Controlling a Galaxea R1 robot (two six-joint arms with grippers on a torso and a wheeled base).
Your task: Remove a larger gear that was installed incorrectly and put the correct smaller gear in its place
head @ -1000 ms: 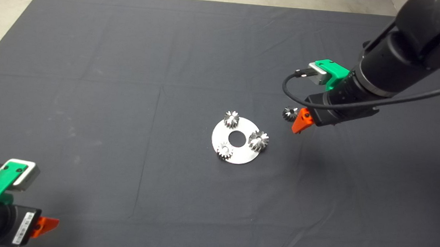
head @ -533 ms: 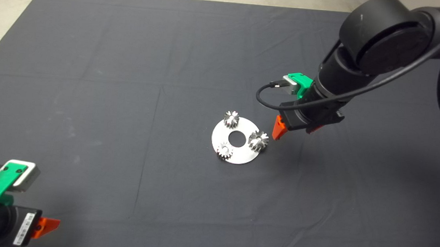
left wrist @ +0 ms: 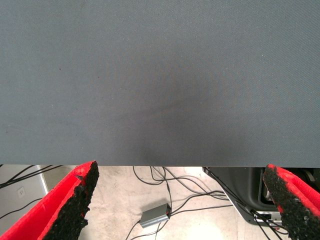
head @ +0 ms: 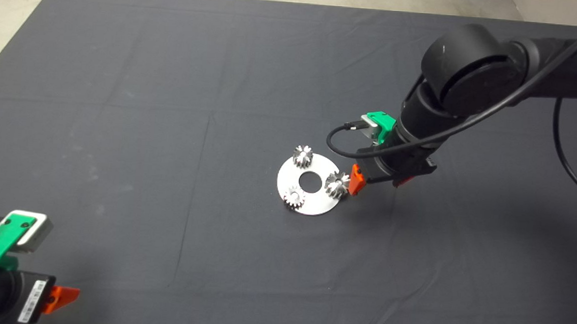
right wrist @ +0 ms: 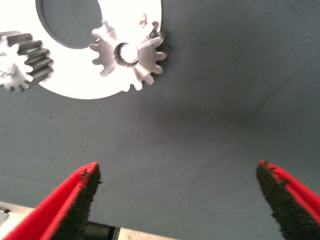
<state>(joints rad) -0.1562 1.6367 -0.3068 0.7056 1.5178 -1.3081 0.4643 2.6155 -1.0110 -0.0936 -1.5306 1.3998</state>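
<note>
Steel disc (head: 311, 203) on the mat (head: 170, 124) carries three gears; the larger gear (head: 337, 184) sits at its edge, beside the right gripper (right wrist: 177, 197), fingers spread. Left gripper (left wrist: 182, 200) waits spread at the mat's near corner.

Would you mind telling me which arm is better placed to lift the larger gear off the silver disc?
The right. The right gripper hangs open beside the larger gear at the disc's edge, while the left gripper waits open at the mat's near left corner.

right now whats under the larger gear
The larger gear sits on the silver ring plate, overhanging its edge above the dark mat. Any mounting pin beneath it is covered.
</note>
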